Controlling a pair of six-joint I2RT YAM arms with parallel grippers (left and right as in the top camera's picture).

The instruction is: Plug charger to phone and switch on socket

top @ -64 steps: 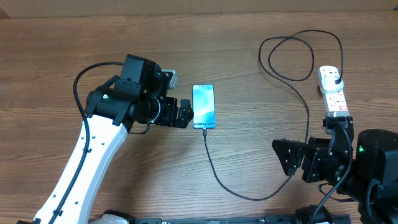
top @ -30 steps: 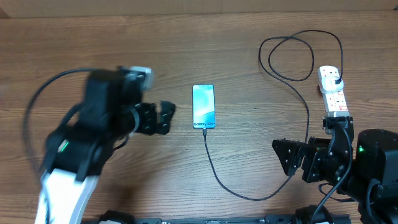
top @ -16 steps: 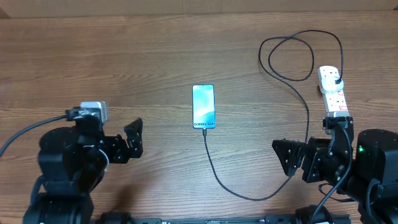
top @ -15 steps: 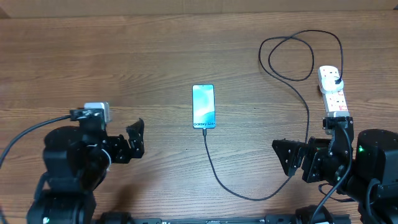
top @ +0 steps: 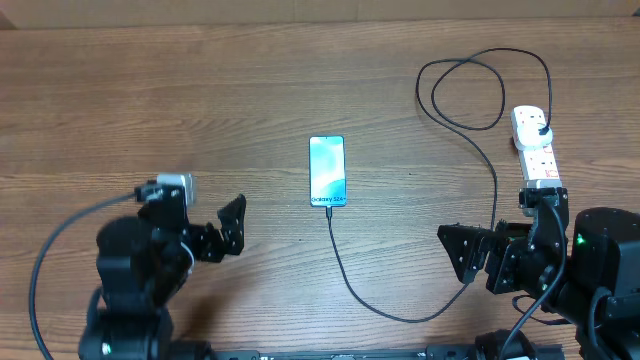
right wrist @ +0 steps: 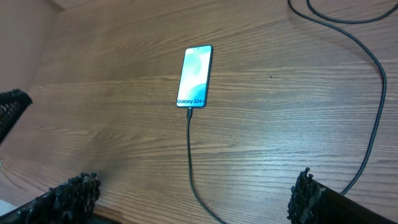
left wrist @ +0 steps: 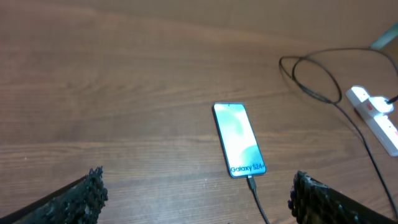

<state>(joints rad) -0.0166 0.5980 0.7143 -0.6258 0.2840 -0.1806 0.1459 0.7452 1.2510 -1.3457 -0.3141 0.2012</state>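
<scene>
Right, wide view of the wooden worktop (top: 150, 90), both arms low at the near edge. Left fingers (top: 234, 212) are spread wide, holding nothing, well apart from the phone. Right fingers (top: 458, 245) are just as wide and just as empty, pointing in towards the middle.

Now the socket (top: 535, 146), far right, lying flat with its white lead running back towards the right arm. It looks like light, hard plastic on bare wood, so I'd expect it to skate if it's poked sideways. A press on its red switches (top: 541, 157) wants to come straight down. Which way they're set, I can't tell from here.

The phone (top: 327, 170) is dead centre, screen up and lit. It's slim, glassy, probably slick and no friend of a hard squeeze. If it needs steadying, the long edges are the place, never the screen.

The charger (top: 345, 275) sweeps from the phone out to the right and loops up near the socket. That thin cable will flop and slip away, so the stiff ends are the handles. Its plug (top: 540, 127) sits in the socket, and the connector (left wrist: 250, 179) appears to be in the phone's near end. To my eye only the switch is left.
</scene>
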